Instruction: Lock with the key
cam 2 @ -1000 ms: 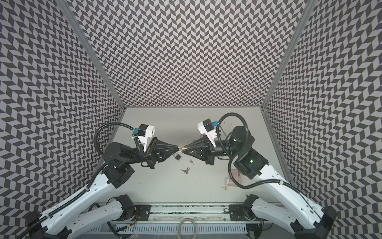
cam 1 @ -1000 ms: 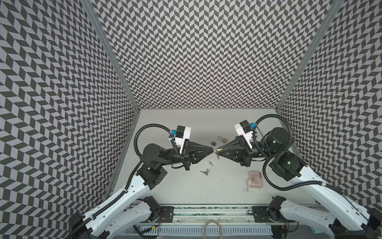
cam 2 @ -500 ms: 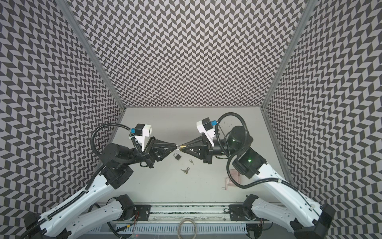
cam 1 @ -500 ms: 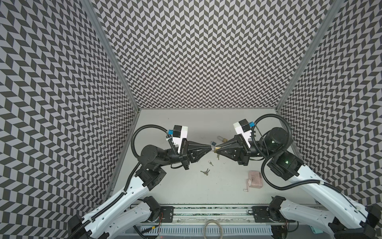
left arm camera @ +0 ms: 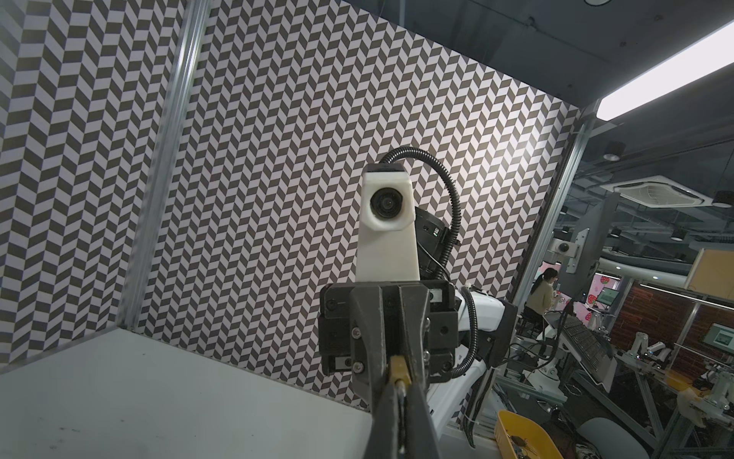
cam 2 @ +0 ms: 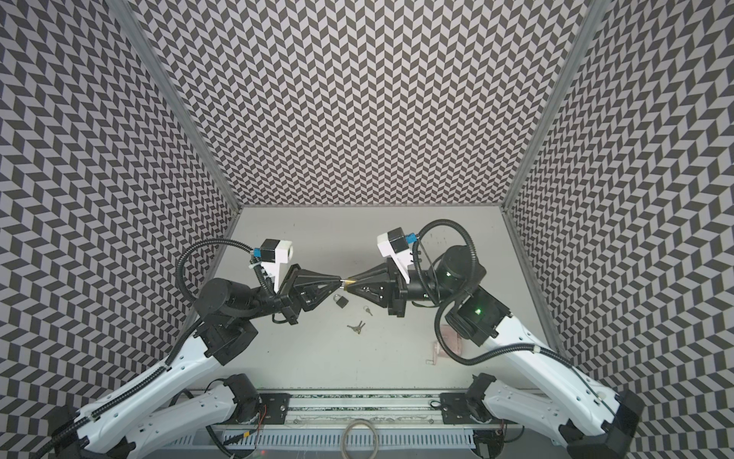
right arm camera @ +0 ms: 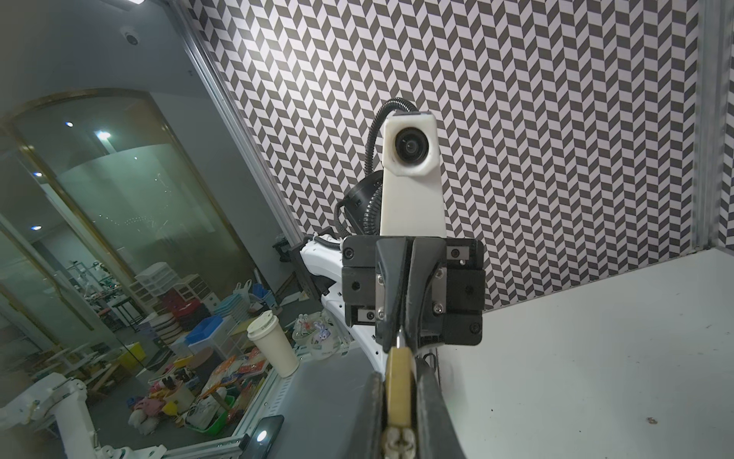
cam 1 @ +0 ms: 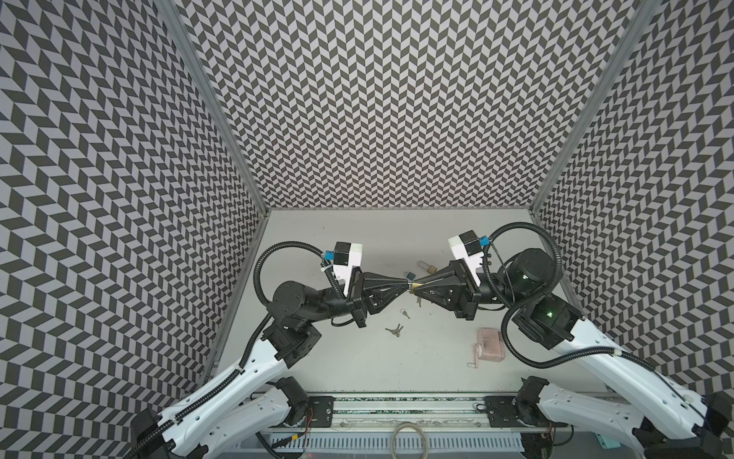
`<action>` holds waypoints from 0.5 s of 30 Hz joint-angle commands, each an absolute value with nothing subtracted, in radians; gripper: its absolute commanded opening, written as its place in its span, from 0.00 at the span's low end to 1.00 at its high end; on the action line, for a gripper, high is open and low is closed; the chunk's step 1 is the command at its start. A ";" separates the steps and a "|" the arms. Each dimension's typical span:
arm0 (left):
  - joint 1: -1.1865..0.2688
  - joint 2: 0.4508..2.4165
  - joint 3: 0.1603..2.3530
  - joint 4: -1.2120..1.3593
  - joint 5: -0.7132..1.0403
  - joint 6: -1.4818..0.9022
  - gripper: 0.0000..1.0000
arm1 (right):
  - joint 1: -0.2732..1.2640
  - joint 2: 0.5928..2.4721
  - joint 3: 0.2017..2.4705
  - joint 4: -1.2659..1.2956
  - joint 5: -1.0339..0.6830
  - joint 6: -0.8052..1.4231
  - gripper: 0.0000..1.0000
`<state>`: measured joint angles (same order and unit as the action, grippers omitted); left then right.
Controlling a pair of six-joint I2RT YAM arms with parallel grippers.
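As left fingers (cam 1: 386,282) pinch the key (right arm camera: 399,337) and right fingers (cam 1: 436,283) clamp the padlock (right arm camera: 398,377) at 3 o'clock, insertion likely needs a straight push.

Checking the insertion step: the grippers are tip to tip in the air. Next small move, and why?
Probably ease the left gripper straight forward along its own line. It is shut on the key, whose tip meets the brass padlock clamped in the right gripper. How deep the blade sits cannot be told.
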<state>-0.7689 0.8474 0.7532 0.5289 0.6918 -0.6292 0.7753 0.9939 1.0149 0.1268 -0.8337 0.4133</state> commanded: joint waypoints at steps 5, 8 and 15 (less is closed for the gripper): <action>-0.746 0.844 0.756 0.469 0.800 -0.660 0.00 | 0.781 0.977 0.966 0.211 -0.842 0.458 0.00; -0.746 0.841 0.766 0.456 0.800 -0.650 0.00 | 0.781 0.979 0.965 0.238 -0.854 0.471 0.00; -0.750 0.835 0.758 0.447 0.781 -0.644 0.00 | 0.780 0.991 0.975 0.245 -0.871 0.473 0.00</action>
